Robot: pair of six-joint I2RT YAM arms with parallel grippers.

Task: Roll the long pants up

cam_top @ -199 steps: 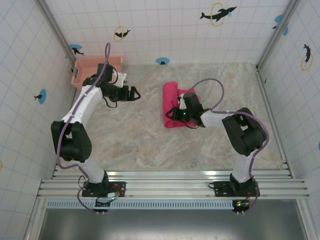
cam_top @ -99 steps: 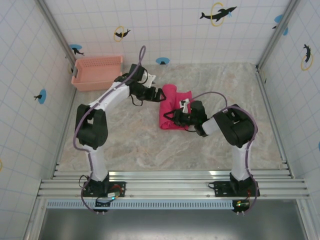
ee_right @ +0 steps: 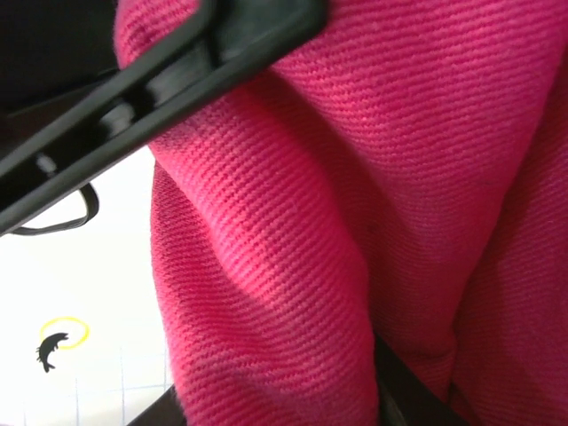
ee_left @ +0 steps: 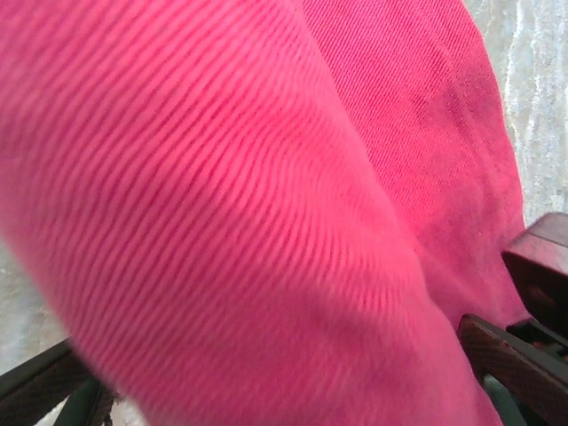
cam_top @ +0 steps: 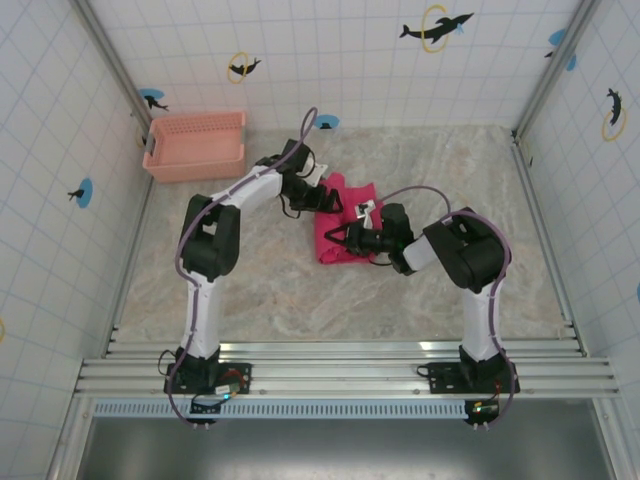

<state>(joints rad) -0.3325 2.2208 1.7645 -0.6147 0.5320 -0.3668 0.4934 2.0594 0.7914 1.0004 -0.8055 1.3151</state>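
Your left pincer (cam_top: 334, 202), spread wide, swung from basket (cam_top: 196, 121) to long pants (cam_top: 328, 250) — right pincer (cam_top: 346, 237) pinches their fold; two-handed rolling likely.

- The worktop (cam_top: 260, 290) has a pale, marbled, stone-like surface.
- The long pants (cam_top: 327, 247) lie on it as a bright pink bundle, near the middle.
- A salmon-pink mesh basket (cam_top: 195, 163) sits in the far left corner, well apart from them.

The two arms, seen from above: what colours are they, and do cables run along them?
The left arm and the right arm look alike: slim white tube links between bulky black joints. A loose purple-grey cable loops along each arm, standing off it in wide curves.
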